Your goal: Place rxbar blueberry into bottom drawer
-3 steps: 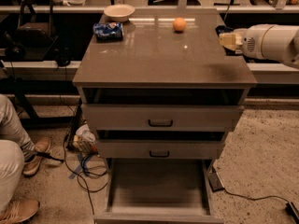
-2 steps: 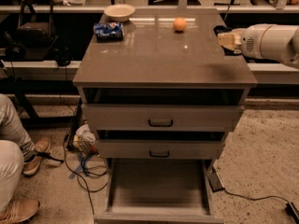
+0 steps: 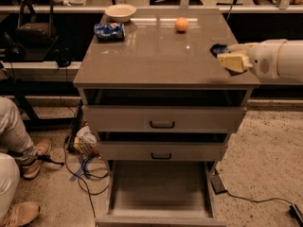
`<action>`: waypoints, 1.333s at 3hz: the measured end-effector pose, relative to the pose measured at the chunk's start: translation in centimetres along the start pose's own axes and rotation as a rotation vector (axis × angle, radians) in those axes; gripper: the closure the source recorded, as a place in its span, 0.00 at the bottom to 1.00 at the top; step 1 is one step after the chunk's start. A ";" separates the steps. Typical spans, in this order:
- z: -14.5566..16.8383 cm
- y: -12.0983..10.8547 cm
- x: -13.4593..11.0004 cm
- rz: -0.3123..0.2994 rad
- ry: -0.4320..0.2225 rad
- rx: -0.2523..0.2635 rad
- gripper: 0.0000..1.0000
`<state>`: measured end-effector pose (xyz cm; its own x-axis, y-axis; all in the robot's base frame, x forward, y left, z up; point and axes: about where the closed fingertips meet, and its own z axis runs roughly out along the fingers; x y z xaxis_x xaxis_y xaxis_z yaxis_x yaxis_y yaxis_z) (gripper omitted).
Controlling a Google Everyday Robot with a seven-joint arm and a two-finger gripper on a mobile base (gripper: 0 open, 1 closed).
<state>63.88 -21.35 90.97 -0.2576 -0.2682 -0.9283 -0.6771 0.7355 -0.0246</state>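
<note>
Found the gripper (image 3: 232,60) low over the cabinet top (image 3: 156,56), at its near right corner, on a white arm (image 3: 279,60) reaching in from the right; could not tell its degree of opening, nor whether holding anything; noted the rxbar blueberry (image 3: 218,48) as a small dark navy shape right at the gripper's tip, on or just above the surface; could not separate touching from merely beside; saw the bottom drawer (image 3: 161,190) pulled out below, nothing visible on its floor, well apart from the bar and lower by two drawer fronts. Judged the main risks thus: losing the bar off the right edge through a shallow or off-centre pinch on so flat a wrapper; dropping it short onto the ground during the long descent; clipping the top drawer (image 3: 162,118) or the middle drawer (image 3: 161,151), both standing slightly proud of the carcass with dark gaps above, and so overhanging the way down. Recorded farther off, toward the back of the top, an orange fruit (image 3: 181,24), a blue-and-white snack bag (image 3: 109,30) and a pale bowl (image 3: 120,12), all well apart from the gripper; on the ground to the left, a seated person's legs (image 3: 9,145) and loose cables (image 3: 85,171) near the drawer's side; to the right, a small dark block (image 3: 218,183) just beside the drawer.
</note>
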 end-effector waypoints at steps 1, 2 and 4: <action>-1.7 6.5 4.5 -0.075 0.087 -0.185 1.00; -1.9 8.0 5.5 -0.084 0.112 -0.240 1.00; 0.6 10.3 11.5 -0.080 0.234 -0.295 1.00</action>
<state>54.36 -16.45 79.81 -0.3232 -0.4769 -0.8173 -0.8618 0.5052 0.0460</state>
